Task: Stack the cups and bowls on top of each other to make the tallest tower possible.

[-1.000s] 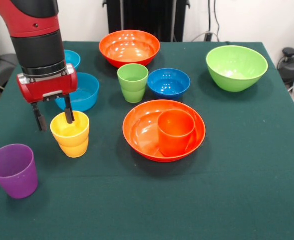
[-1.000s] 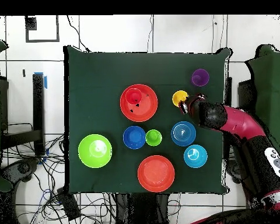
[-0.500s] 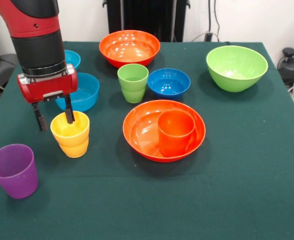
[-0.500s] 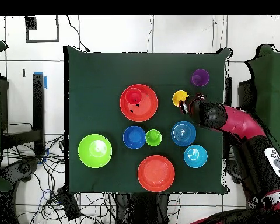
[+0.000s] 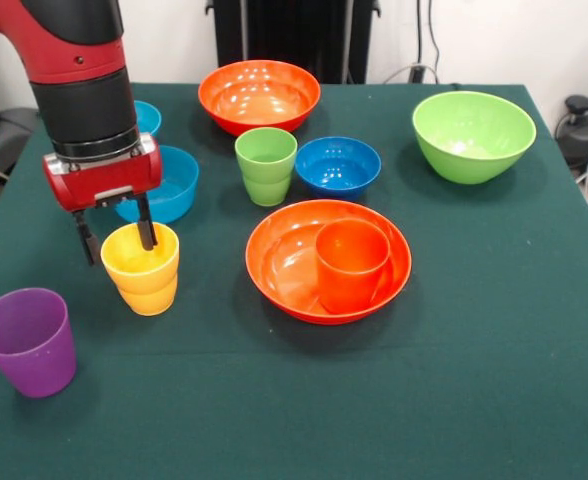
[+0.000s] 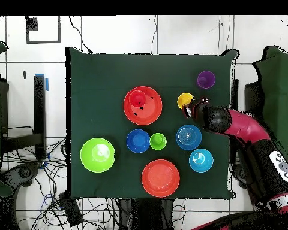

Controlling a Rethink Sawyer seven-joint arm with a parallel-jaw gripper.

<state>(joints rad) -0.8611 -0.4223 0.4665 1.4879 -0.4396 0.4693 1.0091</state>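
Yellow cup point(image 5: 141, 267) was your landmark: your hand point(image 5: 117, 232) stood open astride its rim, one finger inside; the purple cup point(image 5: 28, 341) sat near it.

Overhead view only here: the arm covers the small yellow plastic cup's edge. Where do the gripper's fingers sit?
Observer: In the front view the gripper is open. One finger dips inside the small yellow plastic cup, and the other is outside its wall.
Operator: Is the cup off the table?
Observer: No, it stands upright on the green tablecloth.
Operator: And the small orange plastic cup?
Observer: The small orange plastic cup stands upright inside the large orange plastic bowl, off-centre.
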